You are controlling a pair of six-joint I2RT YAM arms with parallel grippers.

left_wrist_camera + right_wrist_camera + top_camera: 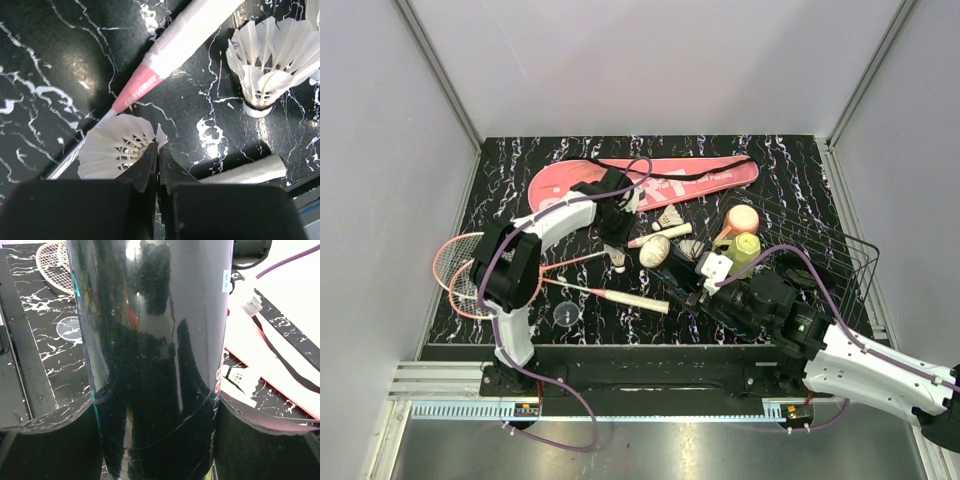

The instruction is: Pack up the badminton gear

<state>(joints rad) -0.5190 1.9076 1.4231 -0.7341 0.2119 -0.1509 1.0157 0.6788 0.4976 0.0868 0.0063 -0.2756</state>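
Left gripper [158, 148]: fingers pressed together, pinching the feather rim of a shuttlecock [112, 152]; just on the arm-base side of the pink cover [660, 180], below its middle.
Right gripper [157, 400]: clamped round the black tube [150, 315], one finger on each flank; well toward the bases from the pink cover's narrow right end.
Shuttlecock: feather skirt fanned toward the wrist camera, touching a thin racquet shaft.
Black tube: glossy, held slanted above the table [500, 190], apart from the pink cover.
Racquet handle [192, 25]: white wrap, pink collar lettered CROSSWAY, just beside the shuttlecock.
Second shuttlecock [265, 60]: loose, close to the pink cover's near edge.
Racquets [460, 265]: two heads overlapping, beyond the pink cover's rounded left end, toward the bases.
Pink cover: flat along the far side, black strap across it.
Cup [742, 240]: yellow-green, next to a peach cup, below the pink cover's narrow end, beside the wire basket [830, 260].
Clear round cap [566, 315]: well apart from the pink cover, near the front edge.
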